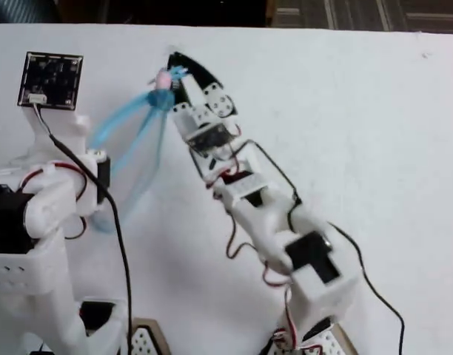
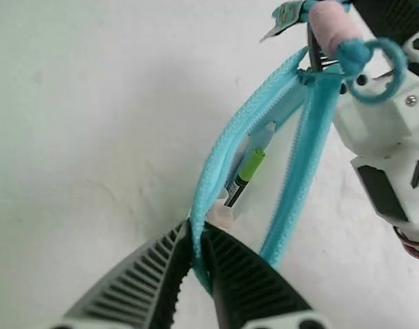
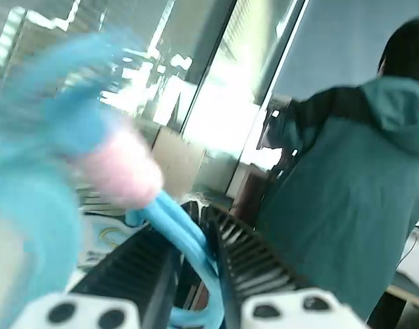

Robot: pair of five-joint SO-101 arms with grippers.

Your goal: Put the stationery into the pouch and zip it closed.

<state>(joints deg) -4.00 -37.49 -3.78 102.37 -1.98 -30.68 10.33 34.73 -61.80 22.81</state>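
Pouch (image 1: pixel 130 159) is held taut over worktop (image 1: pixel 360 111), unzipped, pens (image 2: pixel 245 175) inside; left end effector (image 2: pixel 197 238) is clamped on its end seam, right end effector (image 3: pixel 196 229) is closed on pull cord (image 3: pixel 170 209); tension should be held and the slider drawn straight along the teeth.

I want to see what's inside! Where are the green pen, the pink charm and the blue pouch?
green pen (image 2: pixel 252 166), left wrist view, on its green end.
pink charm (image 2: pixel 331 24), left wrist view, on its middle.
blue pouch (image 2: pixel 223 147), left wrist view, on its zipper edge.
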